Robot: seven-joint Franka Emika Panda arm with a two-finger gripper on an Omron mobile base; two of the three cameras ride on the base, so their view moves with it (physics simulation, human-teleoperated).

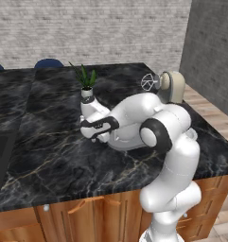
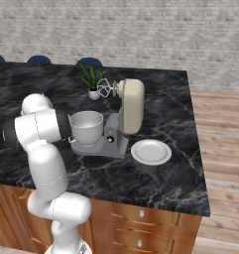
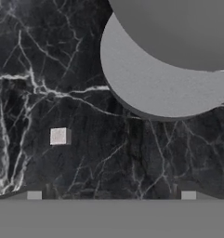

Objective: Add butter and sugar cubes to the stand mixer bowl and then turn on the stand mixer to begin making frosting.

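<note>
Right base view shows the black marble counter (image 2: 180, 119) carrying the stand mixer (image 2: 122, 116) with the stand mixer bowl (image 2: 86, 126) seated on its base. Hand view places the end effector (image 3: 111, 195), fingers spread and empty, above the sugar cube (image 3: 58, 135), which lies on the counter just beside the mixer base. Judged step: sugar pickup; the next move calls for shifting sideways to centre the cube between the fingers, descending, then closing.

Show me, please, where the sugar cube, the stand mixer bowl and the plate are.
sugar cube (image 3: 58, 136), hand view, top face.
stand mixer bowl (image 2: 86, 126), right base view, outer wall.
plate (image 2: 151, 152), right base view, flat centre.
</note>
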